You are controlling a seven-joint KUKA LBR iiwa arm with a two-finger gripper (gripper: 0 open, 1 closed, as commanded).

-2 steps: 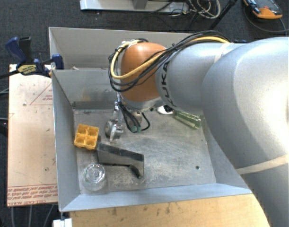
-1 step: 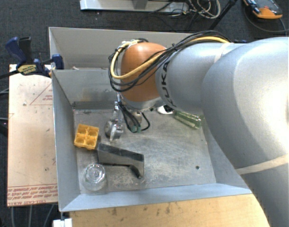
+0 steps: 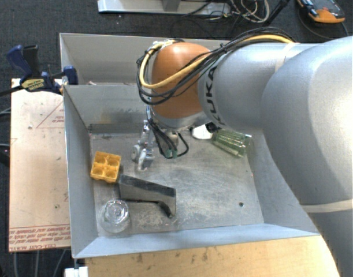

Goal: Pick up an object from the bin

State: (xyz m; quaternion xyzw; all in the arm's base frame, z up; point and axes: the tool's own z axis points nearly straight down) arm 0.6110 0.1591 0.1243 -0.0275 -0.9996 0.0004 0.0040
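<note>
One yellow tray point(image 3: 106, 167), probably light and stiff, lay left of your pincer point(image 3: 142, 156), whose opening was unclear; its rim suited gripping.

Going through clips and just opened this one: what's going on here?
The arm reaches into the bin from the right, its gripper low near the middle, nothing visibly held. Nearest are a yellow block to its left and a dark bracket just in front of it. A clear cup sits in the near left corner; a green piece lies by the arm on the right.
</note>
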